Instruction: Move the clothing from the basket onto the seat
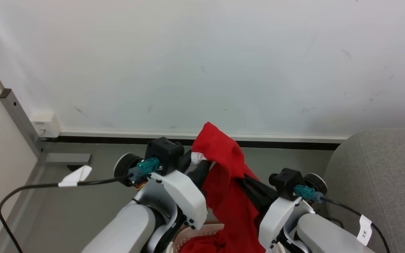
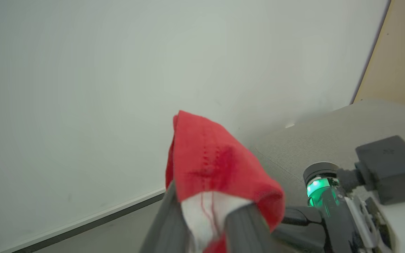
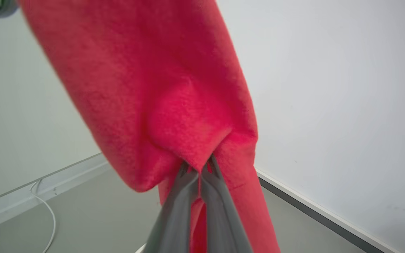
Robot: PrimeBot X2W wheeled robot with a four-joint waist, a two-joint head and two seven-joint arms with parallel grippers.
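With left claw and right claw both pinching the garment high above the basket, the lift is in hand; next, swing right to the seat.

Both arms were raised, pale forearms at the bottom edge of the head view. There the left wrist sat higher than the right wrist. The left gripper pinched the clothing, its fingers held apart by bunched fabric. The right gripper was clamped on a fold, tips nearly touching. Both sets of fingers angled inward, toward each other.
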